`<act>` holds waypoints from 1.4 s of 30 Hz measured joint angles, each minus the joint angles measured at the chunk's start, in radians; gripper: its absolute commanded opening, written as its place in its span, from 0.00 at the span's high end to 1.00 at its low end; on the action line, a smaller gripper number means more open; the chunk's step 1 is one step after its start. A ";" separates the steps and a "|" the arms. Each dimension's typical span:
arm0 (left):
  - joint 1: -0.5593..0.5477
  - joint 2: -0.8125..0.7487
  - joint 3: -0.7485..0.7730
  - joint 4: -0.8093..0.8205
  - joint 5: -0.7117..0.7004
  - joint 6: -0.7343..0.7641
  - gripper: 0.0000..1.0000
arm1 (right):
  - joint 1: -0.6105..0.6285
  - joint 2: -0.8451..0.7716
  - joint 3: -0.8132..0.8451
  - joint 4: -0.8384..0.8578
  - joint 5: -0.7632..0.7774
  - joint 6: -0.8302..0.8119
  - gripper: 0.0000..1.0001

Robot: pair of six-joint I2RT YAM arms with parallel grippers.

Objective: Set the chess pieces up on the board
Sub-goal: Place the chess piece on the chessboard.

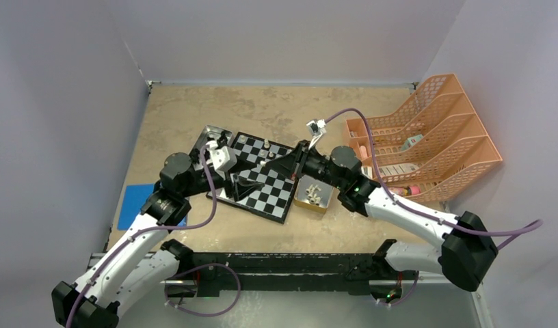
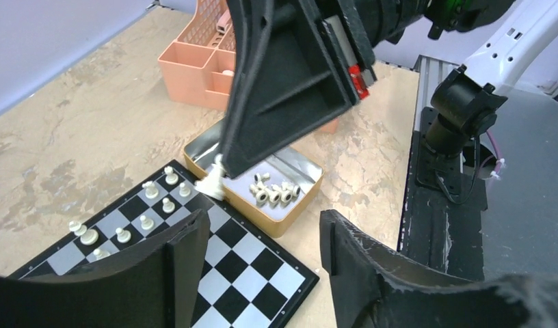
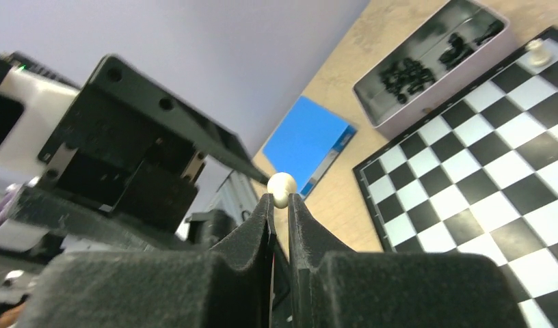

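Cream chess piece [image 3: 282, 188] tight in right hand [image 3: 281, 199], seemingly lengthwise along fingers [image 3: 250, 236]; left hand [image 2: 261, 225] spread.

Soft even light, blurred near foreground

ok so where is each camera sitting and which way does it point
Top external: above and behind the bases, looking down on the board; left arm and right arm show.
Left wrist: over the board, facing right at the tin of white pieces and orange rack; its own fingers, open, at the bottom.
Right wrist: facing left at the blue card and tin of black pieces; its own fingers shut on a cream piece.
Shared: all three show the board; the left wrist sees that cream piece too.
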 measured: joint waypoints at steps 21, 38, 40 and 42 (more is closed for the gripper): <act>0.000 -0.407 0.050 -0.455 -0.279 0.101 0.29 | 0.004 0.645 0.681 -0.542 0.435 -0.322 0.89; 0.000 -0.535 -0.008 -0.500 -0.311 0.149 0.26 | 0.055 1.077 1.169 -0.929 0.639 -0.392 0.86; 0.000 -0.534 -0.008 -0.502 -0.310 0.151 0.26 | 0.055 1.076 1.170 -0.935 0.644 -0.393 0.86; 0.000 -0.534 -0.008 -0.503 -0.310 0.152 0.26 | 0.055 1.076 1.173 -0.941 0.645 -0.395 0.86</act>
